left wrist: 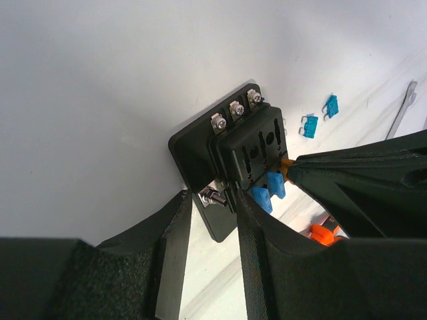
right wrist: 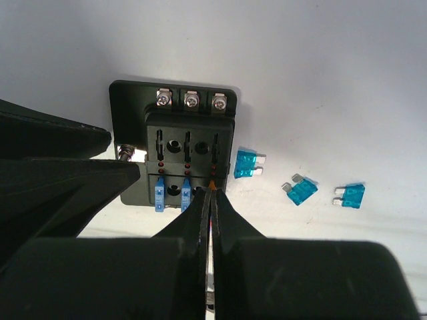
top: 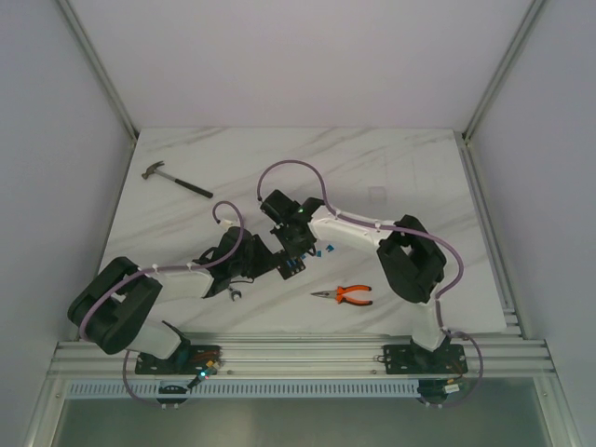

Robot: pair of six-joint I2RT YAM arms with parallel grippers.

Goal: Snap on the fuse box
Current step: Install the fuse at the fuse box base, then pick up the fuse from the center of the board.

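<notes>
Fuse box [right wrist: 200, 127], black and square, flat on the white marbled tabletop [right wrist: 320, 73], at the centre of the overhead view beneath the two meeting arms. Left tool [left wrist: 212, 200]: jaws partly apart, gripping the box by its side edge. One finger lies against the base plate and the other against the raised block, with a screw terminal between them. Right tool [right wrist: 211, 193]: closed, fingers pressed together, tips touching an orange fuse [right wrist: 212, 183] at the rightmost slot of the lower row. Whether that fuse is pinched between the tips cannot be told. Two seated blue fuses [right wrist: 159, 193] occupy the neighbouring lower slots, and three screws [right wrist: 191, 100] line the box's upper edge. Three loose blue fuses [right wrist: 300, 192] lie on the tabletop to the right of the box, the nearest just beside it. Orange-handled pliers [top: 345, 295] lie lower right of centre in the overhead view, apart from the box. Hammer [top: 175, 180] at upper left, well apart.
</notes>
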